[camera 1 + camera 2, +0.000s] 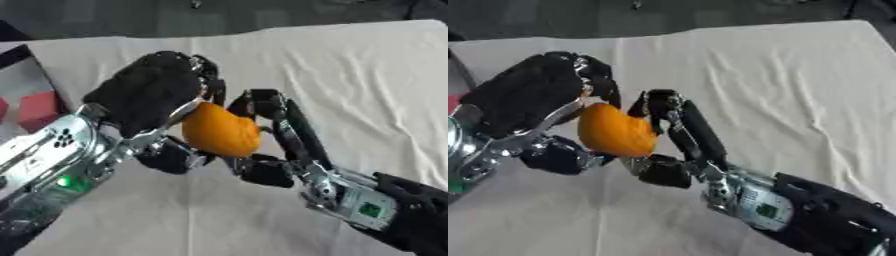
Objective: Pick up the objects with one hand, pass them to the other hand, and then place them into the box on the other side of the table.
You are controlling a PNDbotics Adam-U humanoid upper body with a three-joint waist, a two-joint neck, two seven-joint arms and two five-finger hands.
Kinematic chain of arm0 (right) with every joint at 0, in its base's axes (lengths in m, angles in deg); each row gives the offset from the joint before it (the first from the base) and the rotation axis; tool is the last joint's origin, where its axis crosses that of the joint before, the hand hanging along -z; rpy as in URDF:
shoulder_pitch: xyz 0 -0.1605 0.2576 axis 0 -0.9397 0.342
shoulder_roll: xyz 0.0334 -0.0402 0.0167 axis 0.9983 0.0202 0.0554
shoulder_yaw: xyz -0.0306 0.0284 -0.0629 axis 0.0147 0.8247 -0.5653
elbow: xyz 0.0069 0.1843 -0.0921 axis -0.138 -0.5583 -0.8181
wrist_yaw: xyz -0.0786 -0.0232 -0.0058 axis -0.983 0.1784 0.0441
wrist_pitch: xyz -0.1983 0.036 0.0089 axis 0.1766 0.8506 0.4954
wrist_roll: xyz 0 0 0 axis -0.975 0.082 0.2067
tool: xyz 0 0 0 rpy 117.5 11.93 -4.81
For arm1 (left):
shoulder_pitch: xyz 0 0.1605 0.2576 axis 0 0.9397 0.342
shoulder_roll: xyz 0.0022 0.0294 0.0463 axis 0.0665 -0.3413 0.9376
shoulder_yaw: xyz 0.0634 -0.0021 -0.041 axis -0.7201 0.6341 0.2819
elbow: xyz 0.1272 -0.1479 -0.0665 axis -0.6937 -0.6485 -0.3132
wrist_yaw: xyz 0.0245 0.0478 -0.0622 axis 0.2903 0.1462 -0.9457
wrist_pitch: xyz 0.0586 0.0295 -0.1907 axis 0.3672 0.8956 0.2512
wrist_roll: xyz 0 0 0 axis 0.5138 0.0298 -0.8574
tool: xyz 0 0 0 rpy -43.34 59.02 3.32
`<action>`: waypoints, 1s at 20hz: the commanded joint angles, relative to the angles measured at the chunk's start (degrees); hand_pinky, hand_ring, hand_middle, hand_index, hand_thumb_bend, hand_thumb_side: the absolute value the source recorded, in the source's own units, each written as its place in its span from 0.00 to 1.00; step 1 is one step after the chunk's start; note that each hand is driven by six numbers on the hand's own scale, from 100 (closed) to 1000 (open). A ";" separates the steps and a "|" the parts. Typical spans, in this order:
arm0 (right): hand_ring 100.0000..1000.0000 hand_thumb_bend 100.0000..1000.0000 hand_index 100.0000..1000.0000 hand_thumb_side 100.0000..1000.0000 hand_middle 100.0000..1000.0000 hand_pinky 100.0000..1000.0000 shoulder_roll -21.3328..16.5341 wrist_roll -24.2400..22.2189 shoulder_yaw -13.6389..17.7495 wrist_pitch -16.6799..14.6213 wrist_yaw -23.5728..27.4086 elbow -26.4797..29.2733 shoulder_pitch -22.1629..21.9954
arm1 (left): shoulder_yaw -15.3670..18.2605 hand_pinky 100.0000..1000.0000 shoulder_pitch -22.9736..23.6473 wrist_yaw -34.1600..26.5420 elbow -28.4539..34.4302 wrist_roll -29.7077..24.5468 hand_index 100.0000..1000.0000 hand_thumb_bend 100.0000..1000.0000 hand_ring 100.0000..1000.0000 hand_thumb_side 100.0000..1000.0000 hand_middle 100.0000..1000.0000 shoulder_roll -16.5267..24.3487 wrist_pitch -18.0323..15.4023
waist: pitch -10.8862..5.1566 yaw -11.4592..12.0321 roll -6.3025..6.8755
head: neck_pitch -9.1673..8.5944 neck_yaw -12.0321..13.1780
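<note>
- My left hand point(153, 95) comes in from the left side, back of the hand up, fingers curled down over the top of the orange object point(221, 131).
- Orange object: rounded, wrinkled, plain orange; I can't make out more than that. It sits in the air above the table, between my two hands, near the middle of the left eye view.
- My left thumb point(175, 156) sits below the object on its lower left side, so the left hand wraps it from above and below.
- My right hand point(677, 135) comes in from the lower right, fingers pointing up and left.
- Right fingers point(293, 125) run up along the right side of the object, tips bent in at its upper right edge, touching it.
- Right thumb point(662, 171) sits under the object's lower right side. So the right hand pinches it too.
- Both hands are on the object at once; fingertips of the two hands are just beside each other at its top.
- Table point(350, 75) has a white cloth with creases running across it.
- At the left edge of the left eye view there's a box point(31, 97), grey with red patches inside; only part of it shows.
</note>
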 commanded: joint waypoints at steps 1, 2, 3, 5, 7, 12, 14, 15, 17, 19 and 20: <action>0.54 0.26 0.43 0.00 0.36 0.15 -0.17 -0.05 -0.54 0.89 -0.53 0.50 0.35 | 0.60 0.69 -1.17 -1.75 2.30 1.07 0.50 0.41 0.48 0.07 0.40 -0.07 0.51 | 0.06 0.02 0.51 | -0.04 -0.10; 0.54 0.26 0.43 0.00 0.36 0.15 -0.14 0.02 -0.61 0.92 -0.62 0.50 0.31 | 0.55 0.69 -1.16 -1.60 2.13 0.91 0.48 0.40 0.47 0.06 0.38 -0.11 0.58 | 0.07 0.00 0.50 | -0.03 -0.06; 0.54 0.26 0.43 0.00 0.36 0.15 -0.12 0.07 -0.69 0.93 -0.72 0.50 0.26 | 0.50 0.69 -1.14 -1.34 1.92 0.66 0.47 0.39 0.47 0.05 0.37 -0.17 0.64 | 0.08 -0.01 0.48 | -0.03 -0.02; 0.54 0.25 0.43 0.00 0.36 0.15 -0.11 0.14 -0.80 0.99 -0.93 0.50 0.17 | 0.37 0.69 -1.10 -0.89 1.59 -0.10 0.46 0.37 0.47 0.00 0.36 -0.30 0.64 | 0.09 -0.04 0.48 | 0.00 0.02; 0.54 0.26 0.43 0.00 0.37 0.15 -0.08 0.20 -0.87 1.02 -1.04 0.50 0.15 | 0.25 0.69 -1.07 -0.34 1.27 -1.13 0.45 0.32 0.47 0.00 0.35 -0.42 0.64 | 0.08 -0.06 0.51 | 0.04 0.03; 0.54 0.26 0.45 0.00 0.37 0.16 -0.06 0.20 -0.99 0.74 -1.19 0.50 0.02 | 0.30 0.69 -0.97 0.78 0.84 -2.81 0.40 0.22 0.46 0.03 0.31 -0.74 0.72 | 0.02 -0.15 0.55 | 0.00 -0.05; 0.55 0.28 0.46 0.00 0.38 0.17 -0.04 0.27 -1.00 0.74 -1.26 0.50 -0.02 | 0.36 0.69 -0.92 0.82 0.70 -2.84 0.39 0.19 0.46 0.04 0.30 -0.84 0.98 | 0.01 -0.18 0.56 | 0.02 -0.06; 0.56 0.29 0.47 0.00 0.39 0.18 -0.03 0.31 -0.98 0.83 -1.32 0.50 -0.03 | 0.37 0.69 -0.89 0.79 0.62 -2.78 0.38 0.18 0.46 0.04 0.29 -0.88 1.10 | 0.00 -0.20 0.55 | 0.06 -0.12; 0.57 0.32 0.49 0.00 0.40 0.19 0.02 0.40 -0.92 1.09 -1.55 0.50 0.00 | 0.37 0.69 -0.88 0.70 0.54 -2.65 0.37 0.16 0.46 0.05 0.28 -0.94 1.28 | -0.02 -0.22 0.54 | 0.12 -0.21; 0.58 0.37 0.51 0.00 0.42 0.20 0.06 0.53 -0.81 1.34 -1.87 0.50 0.03 | 0.41 0.69 -0.92 0.61 0.56 -2.54 0.37 0.16 0.45 0.05 0.27 -0.98 1.42 | -0.03 -0.25 0.52 | 0.19 -0.24; 0.59 0.41 0.54 0.00 0.44 0.21 0.07 0.64 -0.74 1.56 -2.10 0.50 0.04 | 0.43 0.69 -0.95 0.60 0.59 -2.56 0.36 0.16 0.45 0.06 0.27 -0.98 1.49 | -0.04 -0.25 0.51 | 0.23 -0.27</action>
